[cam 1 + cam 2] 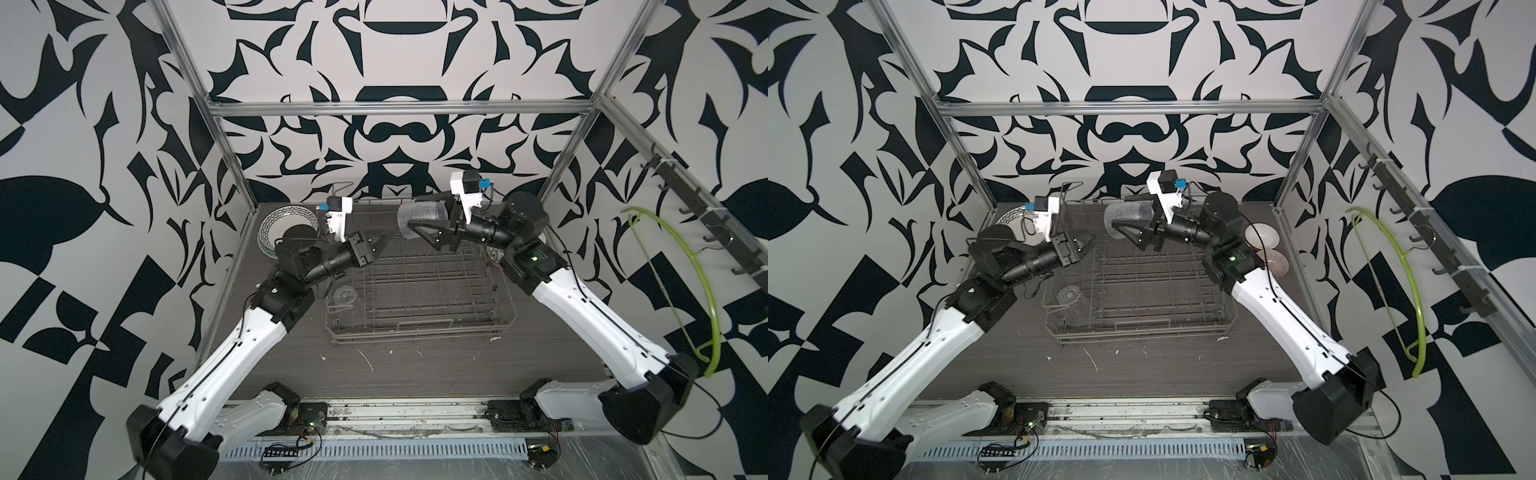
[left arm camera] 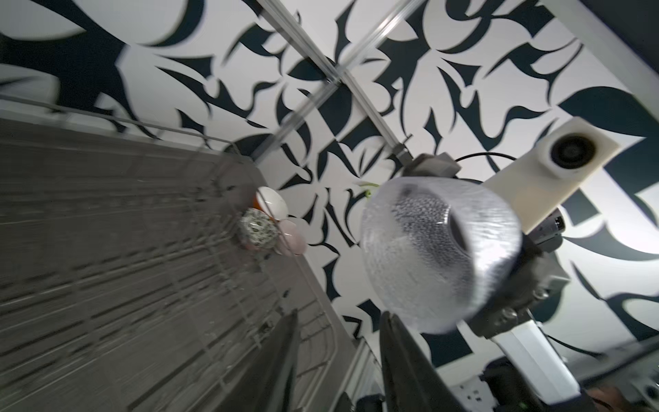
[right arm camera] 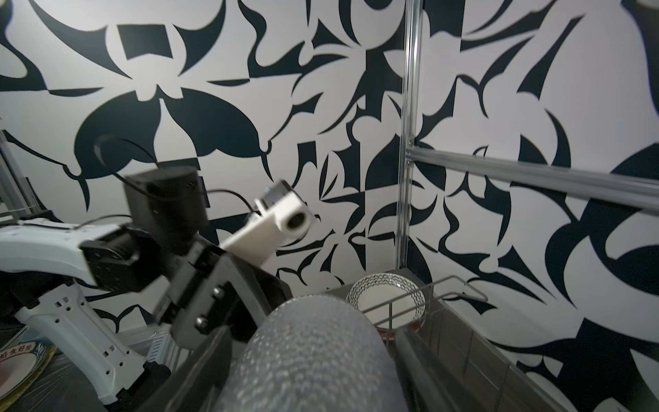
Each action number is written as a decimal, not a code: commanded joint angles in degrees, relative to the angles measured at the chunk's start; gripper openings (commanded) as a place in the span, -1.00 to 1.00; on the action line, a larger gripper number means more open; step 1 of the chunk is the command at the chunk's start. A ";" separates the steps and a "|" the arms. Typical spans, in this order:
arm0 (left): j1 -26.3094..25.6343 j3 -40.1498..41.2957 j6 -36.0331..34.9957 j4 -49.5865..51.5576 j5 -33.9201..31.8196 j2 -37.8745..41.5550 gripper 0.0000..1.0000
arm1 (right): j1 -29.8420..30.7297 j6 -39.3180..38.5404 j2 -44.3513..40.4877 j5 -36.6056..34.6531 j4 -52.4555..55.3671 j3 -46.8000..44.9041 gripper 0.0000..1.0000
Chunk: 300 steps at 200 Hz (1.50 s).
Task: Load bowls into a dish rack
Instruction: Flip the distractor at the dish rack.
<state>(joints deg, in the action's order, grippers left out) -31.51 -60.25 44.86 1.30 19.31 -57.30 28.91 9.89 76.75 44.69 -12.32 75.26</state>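
Note:
The grey wire dish rack (image 1: 415,329) (image 1: 1133,329) stands mid-table. Three bowls crowd together on the table off its far right corner, largely behind my right arm in both top views: a white-inside bowl (image 1: 1261,235) (image 2: 272,202), a floral one (image 1: 494,254) (image 2: 257,230) and a pinkish striped one (image 1: 1273,262) (image 2: 293,239). My right gripper (image 1: 417,216) (image 3: 313,335) is shut on a clear textured glass (image 1: 422,218) (image 2: 438,257), held on its side above the rack's back edge. My left gripper (image 1: 384,243) (image 2: 338,321) hovers open and empty over the rack's left side.
Another clear glass (image 1: 344,297) (image 1: 1070,296) sits in the rack's front left corner. A white dish with a zigzag rim (image 1: 286,226) (image 3: 387,296) lies on the table left of the rack's back corner. A green hanger (image 1: 702,282) hangs on the right wall.

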 commanded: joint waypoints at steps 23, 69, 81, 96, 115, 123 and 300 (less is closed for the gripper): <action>0.26 -0.24 -8.88 27.22 -19.71 6.32 -0.14 | 0.58 -0.59 10.38 0.03 5.73 5.21 0.11; 0.28 0.66 -8.72 29.90 -23.12 8.49 -0.14 | 5.99 -7.92 21.28 -4.06 16.03 14.51 0.10; 0.23 0.66 -8.74 30.55 -24.15 9.16 -0.14 | 7.01 -9.22 24.25 -5.28 18.20 16.98 0.10; 0.26 0.60 -8.76 31.63 -25.58 10.58 -0.14 | 7.70 -9.93 27.77 -6.39 20.17 19.99 0.08; 0.29 0.44 -8.92 33.04 -27.01 12.65 -0.13 | 8.35 -10.90 32.04 -7.58 22.32 23.45 0.08; 0.25 0.31 -9.00 33.62 -27.58 13.40 -0.12 | 8.79 -11.48 33.79 -7.83 23.40 25.00 0.08; 0.25 2.24 -9.71 35.96 -30.67 19.25 -0.11 | 16.44 -17.62 48.78 -13.75 34.28 37.22 0.05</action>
<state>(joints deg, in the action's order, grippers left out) -31.46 -59.22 35.94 37.23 -11.16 -39.55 44.56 -7.07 125.73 31.57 22.94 110.52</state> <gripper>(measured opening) 0.445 0.721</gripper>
